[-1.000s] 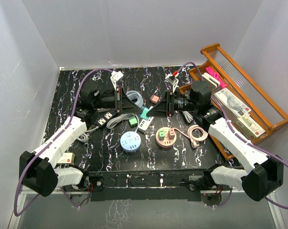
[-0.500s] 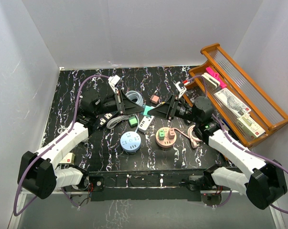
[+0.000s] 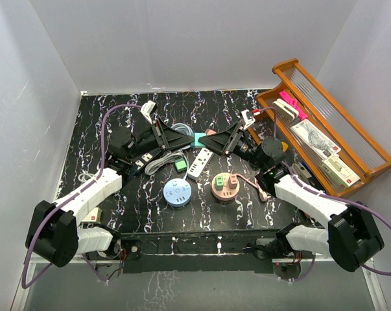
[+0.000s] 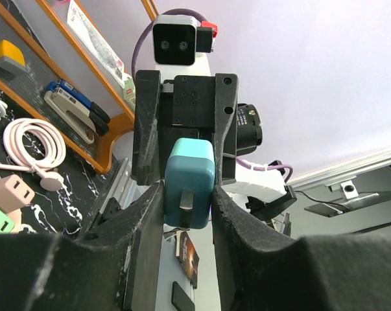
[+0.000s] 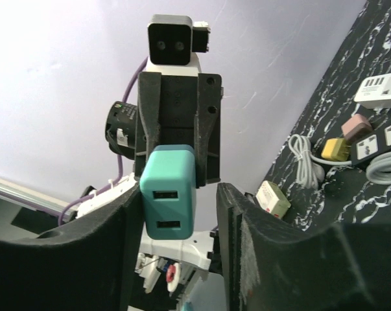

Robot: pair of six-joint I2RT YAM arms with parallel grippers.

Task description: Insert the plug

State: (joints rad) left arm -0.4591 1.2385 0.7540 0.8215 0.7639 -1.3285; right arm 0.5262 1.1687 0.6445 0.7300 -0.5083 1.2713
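A teal USB charger plug (image 3: pixel 198 138) hangs in the air above the middle of the table, between my two grippers, which meet tip to tip. My left gripper (image 3: pixel 191 137) is shut on it; in the left wrist view the plug (image 4: pixel 190 183) sits pinched between both fingers with a metal prong facing the camera. My right gripper (image 3: pixel 209 140) is open around the same plug. In the right wrist view the plug (image 5: pixel 168 193) shows two USB ports, touching one finger with a gap to the other finger (image 5: pixel 237 214).
On the black marble table lie a white power strip (image 3: pixel 200 163), a green plug (image 3: pixel 181 166), a round blue socket hub (image 3: pixel 176 192), a round pink hub (image 3: pixel 225 187) with plugs in it, and a coiled pink cable (image 3: pixel 268 181). A wooden rack (image 3: pixel 325 129) stands at the right.
Both grippers have turned, moving the teal plug a little toward the back. The right arm's wrist has swung toward the front of the table.
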